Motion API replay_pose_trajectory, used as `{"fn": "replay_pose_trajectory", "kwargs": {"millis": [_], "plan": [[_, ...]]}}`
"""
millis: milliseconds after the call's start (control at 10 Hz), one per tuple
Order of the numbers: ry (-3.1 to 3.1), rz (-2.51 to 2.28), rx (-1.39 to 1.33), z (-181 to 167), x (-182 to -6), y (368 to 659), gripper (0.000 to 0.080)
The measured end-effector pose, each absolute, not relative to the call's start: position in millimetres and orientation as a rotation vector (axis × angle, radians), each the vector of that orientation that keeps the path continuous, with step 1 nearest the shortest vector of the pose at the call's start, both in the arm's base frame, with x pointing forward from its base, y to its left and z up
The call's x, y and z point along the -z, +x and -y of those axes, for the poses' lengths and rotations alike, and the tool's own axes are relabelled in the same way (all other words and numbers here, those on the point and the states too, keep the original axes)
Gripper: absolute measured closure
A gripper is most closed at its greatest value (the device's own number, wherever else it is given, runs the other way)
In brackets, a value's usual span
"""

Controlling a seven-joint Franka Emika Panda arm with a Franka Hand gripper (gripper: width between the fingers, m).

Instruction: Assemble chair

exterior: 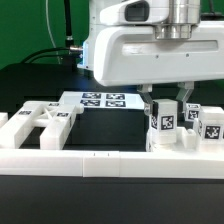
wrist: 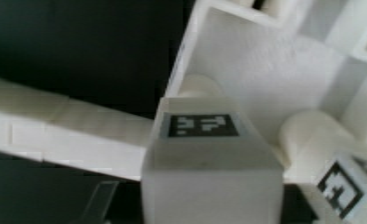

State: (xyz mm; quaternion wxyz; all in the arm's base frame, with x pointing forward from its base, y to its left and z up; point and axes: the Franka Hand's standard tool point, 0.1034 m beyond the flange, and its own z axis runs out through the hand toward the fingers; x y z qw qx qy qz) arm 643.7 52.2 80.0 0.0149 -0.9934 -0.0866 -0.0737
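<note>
Your end effector (exterior: pixel 166 108) straddles the tagged chair block (exterior: pixel 163 122) on the bench (exterior: pixel 110 128), exterior view's right, just beside the border wall (exterior: pixel 100 160); can't tell if clamped. Keep it square to block sides, grip firm, turn it in place w/o clipping neighbour blocks (exterior: pixel 210 126).

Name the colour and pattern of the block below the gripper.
The block is white with a black-and-white square tag; clearest in the exterior view.

The exterior view looks low over the plain low white border wall (exterior: pixel 90 160). The wrist view, close and blurred, looks down, probably sharing the matte white tagged chair block (exterior: pixel 163 122) (wrist: pixel 205 150).
</note>
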Motion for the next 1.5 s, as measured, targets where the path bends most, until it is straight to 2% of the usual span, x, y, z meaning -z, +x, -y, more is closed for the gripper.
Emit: {"fn": "replay_pose_trajectory", "kwargs": {"millis": [500,1100,1500], "plan": [[-3.076,-0.172,0.289,-51,-80.1,650,0.0511],[-2.655,-1.41,0.226,-42,-77.6,647,0.0511],[-2.426,-1.738,0.187,-39,-77.6,644,0.0511]]}}
